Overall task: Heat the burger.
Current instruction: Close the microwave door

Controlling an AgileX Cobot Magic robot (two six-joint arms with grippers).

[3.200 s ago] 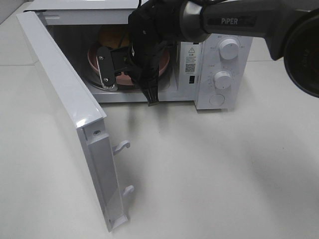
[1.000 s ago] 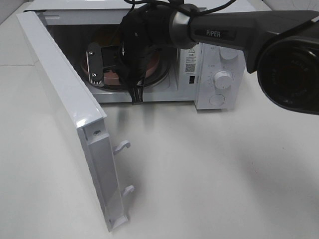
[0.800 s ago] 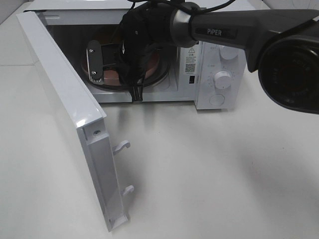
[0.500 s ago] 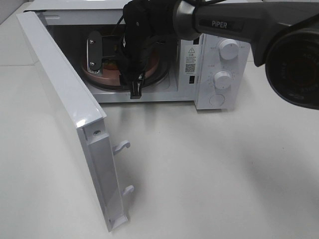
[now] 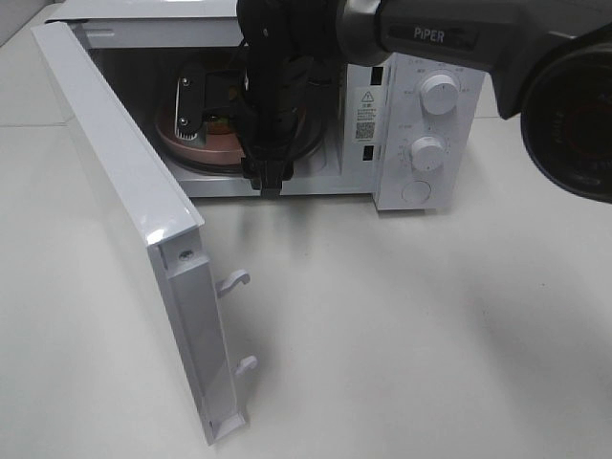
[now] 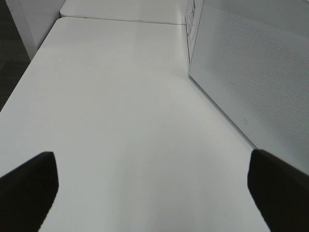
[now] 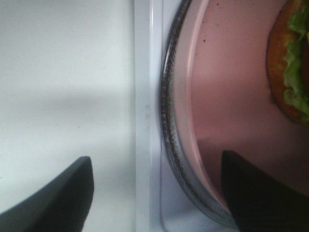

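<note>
The right gripper (image 7: 161,188) is reaching into the open microwave (image 5: 421,143) with its jaws standing wide apart and clamping nothing. The burger (image 7: 289,63) is lying on the pink plate (image 7: 231,96) inside the cavity, ahead of the fingertips and off to the side of the inner finger (image 7: 256,193), clear of both fingers. Only the edge of its bun and some green lettuce are showing in the right wrist view. The inner finger is hanging over the near part of the plate, close to the burger but apart from it. The outer finger (image 7: 58,193) is hanging outside the microwave's front sill (image 7: 145,96), over the white table (image 7: 63,72). The plate's rim and the edge of the glass turntable (image 7: 171,121) beneath it are therefore lying between the open jaws; whether either finger is touching the plate cannot be told. The microwave door (image 5: 124,191) is standing open beside this gripper. The left gripper (image 6: 149,193) is hovering over bare table with its jaws spread wide and nothing between them, next to a white dotted panel (image 6: 251,72).
</note>
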